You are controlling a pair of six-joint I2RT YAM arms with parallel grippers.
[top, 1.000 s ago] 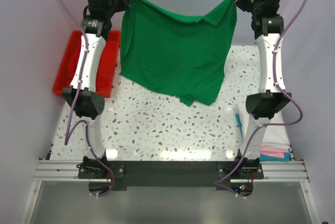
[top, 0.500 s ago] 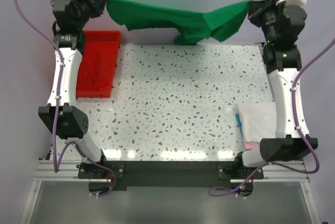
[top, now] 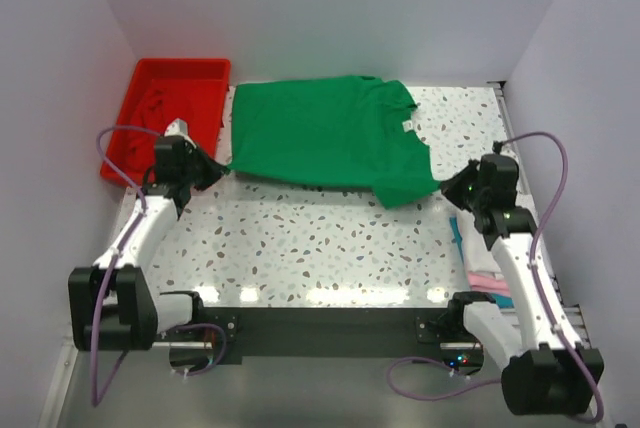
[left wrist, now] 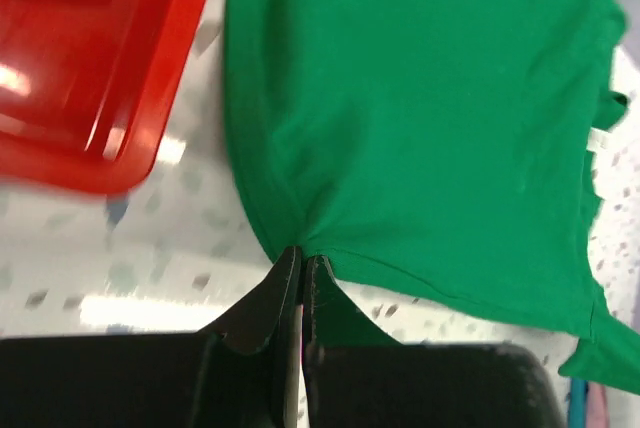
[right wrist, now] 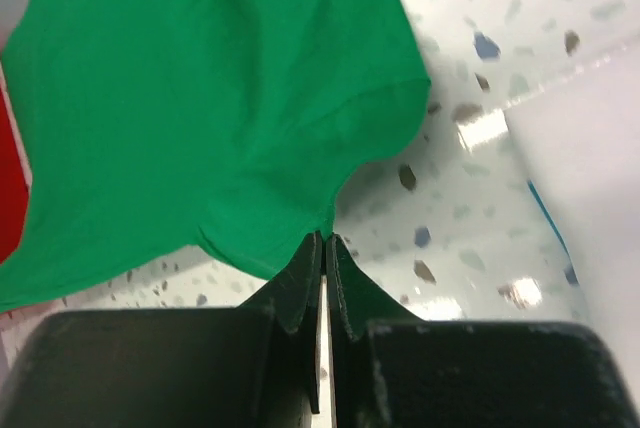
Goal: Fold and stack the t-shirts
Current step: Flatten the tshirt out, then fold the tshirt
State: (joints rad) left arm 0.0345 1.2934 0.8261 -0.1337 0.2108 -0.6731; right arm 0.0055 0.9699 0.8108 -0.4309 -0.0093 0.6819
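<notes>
Speckled table (top: 330, 238): green t-shirt (top: 320, 138), red tray (top: 165, 113), stacked t-shirts (top: 472, 253).

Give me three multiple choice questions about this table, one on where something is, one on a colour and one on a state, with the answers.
1. Where is the red tray relative to the green t-shirt?
A) to its left
B) on top of it
C) to its right

2. What colour is the shirt's neck label?
A) black
B) white
C) yellow

3. How is the green t-shirt held?
A) hanging in a bunch
B) folded into a small stack
C) spread open over the table

Answers:
1 A: the tray sits at the far left corner, beside the shirt.
2 B: a small white tag shows at the collar.
3 C: it is being laid open on the tabletop, with the left gripper and the right gripper shut on its near corners.
</notes>
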